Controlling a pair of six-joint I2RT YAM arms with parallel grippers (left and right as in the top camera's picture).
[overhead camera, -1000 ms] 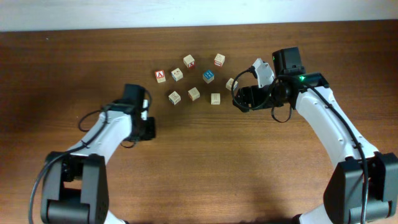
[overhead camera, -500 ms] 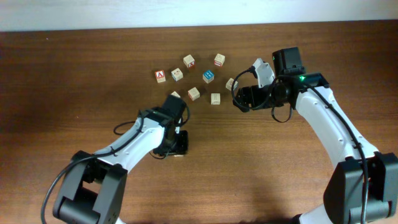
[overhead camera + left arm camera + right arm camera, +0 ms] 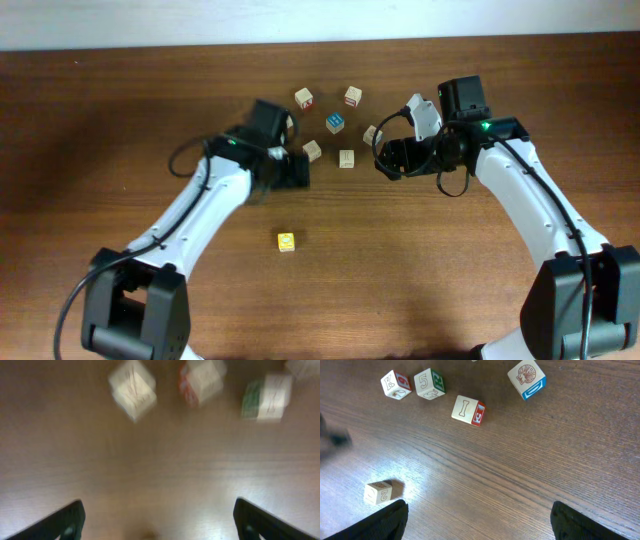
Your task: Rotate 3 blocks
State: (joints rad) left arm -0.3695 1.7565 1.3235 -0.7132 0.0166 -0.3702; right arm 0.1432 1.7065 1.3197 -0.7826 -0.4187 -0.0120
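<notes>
**Crowded cluster, easy to knock**

Your yellow-topped block (image 3: 286,241) lies alone on the surface (image 3: 120,120), well apart from the other blocks (image 3: 312,150) clustered further back. The left jaws and right jaws both stand wide open, holding nothing. Descend on the cluster off-centre and a jaw could nudge a neighbour.

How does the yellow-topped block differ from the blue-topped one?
The yellow-topped block shows a yellow top; the blue-topped block shows bright blue. The yellow-topped block lies alone on the bare table, nearer the robot; the blue-topped block sits among other cubes farther back. Both are small cubes, lying free.
</notes>
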